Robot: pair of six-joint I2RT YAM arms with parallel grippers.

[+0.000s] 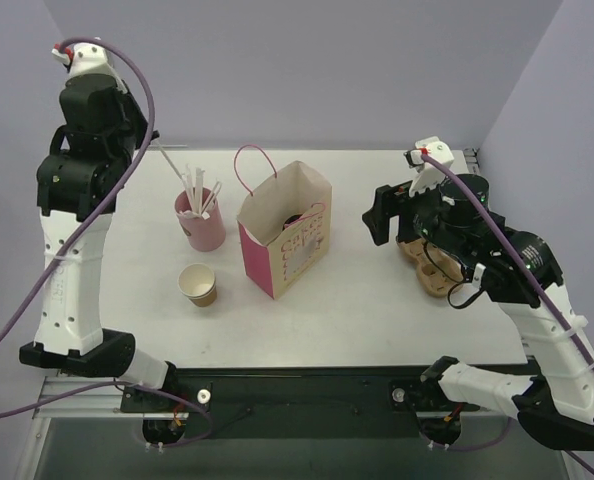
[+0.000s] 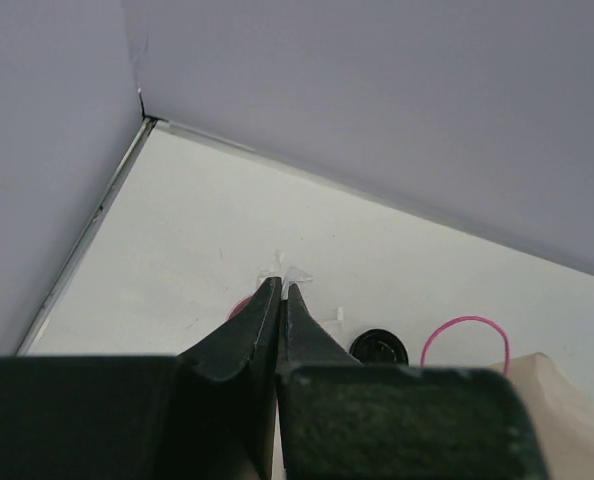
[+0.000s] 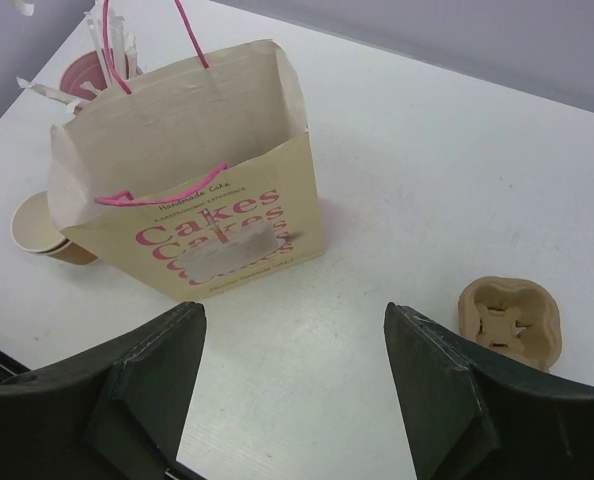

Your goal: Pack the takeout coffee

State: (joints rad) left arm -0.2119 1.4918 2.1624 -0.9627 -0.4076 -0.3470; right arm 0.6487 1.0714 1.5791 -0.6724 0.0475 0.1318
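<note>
Left gripper (image 2: 280, 286) hanging high over the back-left of the table (image 1: 377, 320), fingers pressed together, nothing clearly held between them. Pink straw cup (image 1: 199, 222) sitting below its tips.

Right gripper (image 3: 292, 312) spread wide and empty, hovering near the pulp cup carrier (image 3: 508, 321) and facing the kraft Cakes bag (image 3: 212, 200).

Takeout coffee (image 2: 377, 347) showing only as a black lid in the left wrist view, between the straw cup and the bag's pink handle loop (image 2: 464, 340). Cannot tell whether it is standing inside the bag or beside it. Top view showing a dark patch (image 1: 295, 218) in the bag mouth, possibly the same lid.

Judging that any lift is wanting care: opening the jaws first, gripping the paper wall under the lid, keeping the cup upright, clearing handle and straws, releasing only once it is seated
</note>
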